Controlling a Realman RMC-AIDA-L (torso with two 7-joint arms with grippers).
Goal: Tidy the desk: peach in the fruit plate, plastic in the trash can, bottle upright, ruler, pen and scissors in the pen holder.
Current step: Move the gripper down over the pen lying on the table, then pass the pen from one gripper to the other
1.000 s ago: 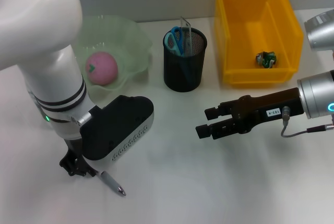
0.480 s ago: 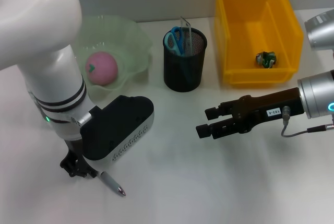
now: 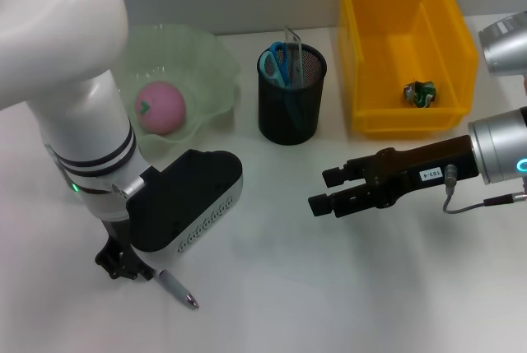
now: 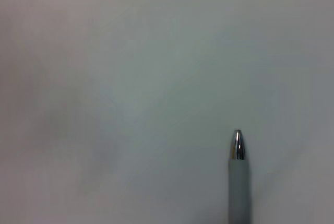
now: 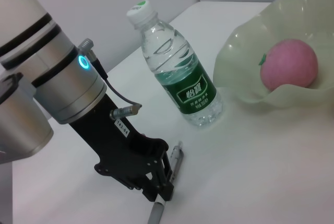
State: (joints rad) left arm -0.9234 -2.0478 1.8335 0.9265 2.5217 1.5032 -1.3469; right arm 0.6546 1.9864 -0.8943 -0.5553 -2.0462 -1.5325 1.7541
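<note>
Left gripper [image 3: 123,267] fingers clamped around the grey silver-tipped pen's [image 3: 175,288] middle, so it is less likely to pivot or slip when lifted off the white worktop [image 3: 280,287]; right gripper [image 3: 323,192] fingers apart, idle.

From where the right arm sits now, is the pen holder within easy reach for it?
Probably yes. The right gripper hovers open over bare table, and nothing stands between it and the pen holder; the yellow bin sits off to the side.

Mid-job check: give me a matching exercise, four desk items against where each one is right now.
Items:
1. peach
2. scissors
3. plastic scrap
4. pen

Places:
A. yellow bin
B. on the table in the left gripper
C. green plate
D. black mesh holder

Pairs: 1-C, 2-D, 3-A, 4-B
</note>
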